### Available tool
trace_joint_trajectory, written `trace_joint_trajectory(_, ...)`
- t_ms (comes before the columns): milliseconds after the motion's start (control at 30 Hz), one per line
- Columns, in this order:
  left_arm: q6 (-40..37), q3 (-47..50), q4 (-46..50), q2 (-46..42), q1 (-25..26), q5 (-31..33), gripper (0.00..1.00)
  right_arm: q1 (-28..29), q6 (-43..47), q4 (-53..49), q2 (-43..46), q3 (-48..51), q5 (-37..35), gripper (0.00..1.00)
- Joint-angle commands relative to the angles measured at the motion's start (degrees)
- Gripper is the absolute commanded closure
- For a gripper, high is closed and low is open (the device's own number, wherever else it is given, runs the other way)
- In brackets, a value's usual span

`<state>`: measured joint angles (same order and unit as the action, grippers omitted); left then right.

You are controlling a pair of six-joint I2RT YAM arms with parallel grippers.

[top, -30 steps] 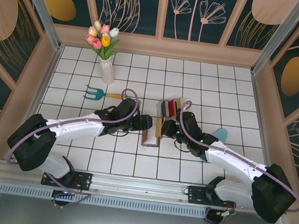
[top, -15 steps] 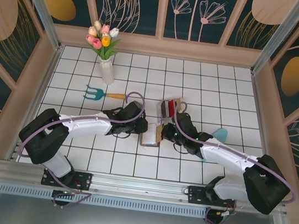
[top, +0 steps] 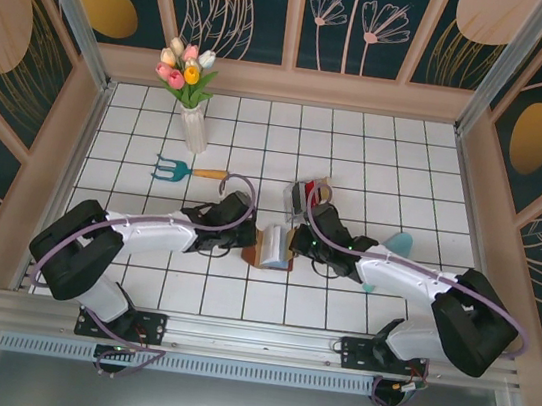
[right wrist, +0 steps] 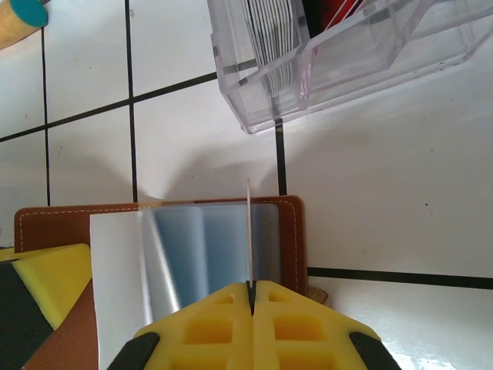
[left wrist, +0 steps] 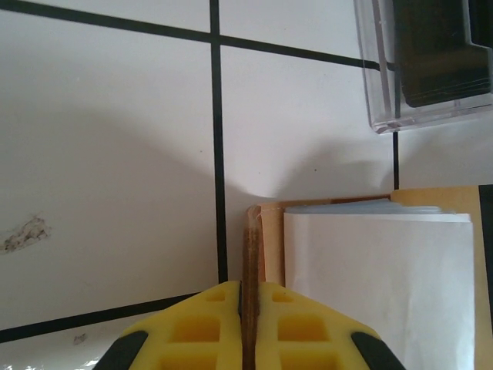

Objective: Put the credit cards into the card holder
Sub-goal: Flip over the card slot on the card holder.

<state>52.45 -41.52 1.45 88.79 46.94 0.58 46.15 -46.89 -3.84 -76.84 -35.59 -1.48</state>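
On the credit cards (right wrist: 271,42) standing in the clear rack (right wrist: 370,54) at the top of the right wrist view we make out fine black stripes and a red face, but any lettering is too small for us to read. The card holder (top: 270,246) lies open on the white tiles just below the centre of the top view, a little under the rack, with pale sleeves showing inside its brown leather. The left gripper (left wrist: 248,297) has its yellow jaws pressed together on the card holder's left leather edge; a second ago it stood open just left of it. The right gripper (right wrist: 251,287) is closed on a thin tan sheet (right wrist: 249,231) seen edge-on above the sleeves, and we cannot tell whether that is a card or a leaf of the card holder. Since that earlier frame the card holder has slid slightly toward the bottom of the top view and now lies flatter.
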Motion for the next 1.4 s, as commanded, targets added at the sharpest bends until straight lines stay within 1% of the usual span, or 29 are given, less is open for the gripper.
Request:
trace_joint_trajectory(0,2.19,1.55,-2.60,-0.49,0.16,-0.38,1.00,0.92,-0.51,1.03,0.04,-1.71,0.28,0.98)
trace_joint_trajectory(133,3.53,2.85,-4.68,-0.04,0.16,-1.00,1.00,1.04,-1.24,4.04,0.16,-1.67,3.16,0.98)
trace_joint_trajectory(333,6.30,5.40,-9.17,-0.64,0.09,-1.55,1.00,1.31,-1.45,6.42,0.64,-2.29,4.97,0.97)
trace_joint_trajectory(533,9.52,8.24,-15.47,0.23,0.14,-2.45,1.00,1.57,-2.33,10.61,-2.90,-3.30,9.01,0.97)
trace_joint_trajectory(633,11.02,9.89,-17.80,0.31,0.13,-1.95,1.00,1.75,-3.85,14.68,-2.87,-1.96,9.77,0.97)
trace_joint_trajectory(800,12.34,11.37,-19.62,0.19,0.16,-1.24,1.00,1.75,-4.10,12.95,-3.47,-2.73,8.82,0.96)
trace_joint_trajectory(933,11.98,11.28,-19.58,-0.11,0.10,-1.37,1.00,2.45,-3.24,9.24,-3.07,-3.95,6.37,0.96)
trace_joint_trajectory(967,11.91,11.24,-19.44,-0.19,0.15,-1.40,0.98,2.45,-3.20,8.98,-3.07,-3.86,6.14,0.96)
trace_joint_trajectory(1000,11.91,11.02,-18.85,-0.28,0.11,-1.14,0.92,2.45,-3.07,8.85,-3.54,-3.70,6.34,0.96)
trace_joint_trajectory(1100,11.32,11.01,-17.71,-1.34,0.12,-0.62,0.87,2.63,-2.95,8.30,-6.31,-4.06,7.92,0.97)
trace_joint_trajectory(1167,11.19,11.34,-16.64,-3.01,0.16,0.33,0.77,2.97,-3.10,8.59,-7.58,-4.22,7.82,0.97)
trace_joint_trajectory(1233,10.77,11.40,-14.89,-4.62,0.16,1.91,0.73,3.07,-3.38,9.56,-8.40,-3.96,7.89,0.97)
trace_joint_trajectory(1267,10.66,11.37,-13.98,-5.36,0.12,2.59,0.67,3.07,-3.38,9.69,-8.95,-4.16,7.74,0.97)
trace_joint_trajectory(1333,10.58,11.41,-12.76,-6.57,0.12,3.51,0.61,3.07,-3.34,9.90,-9.85,-4.46,7.97,0.97)
trace_joint_trajectory(1367,10.59,11.59,-12.61,-7.13,0.12,3.65,0.56,3.08,-3.34,9.86,-10.36,-4.65,7.98,0.97)
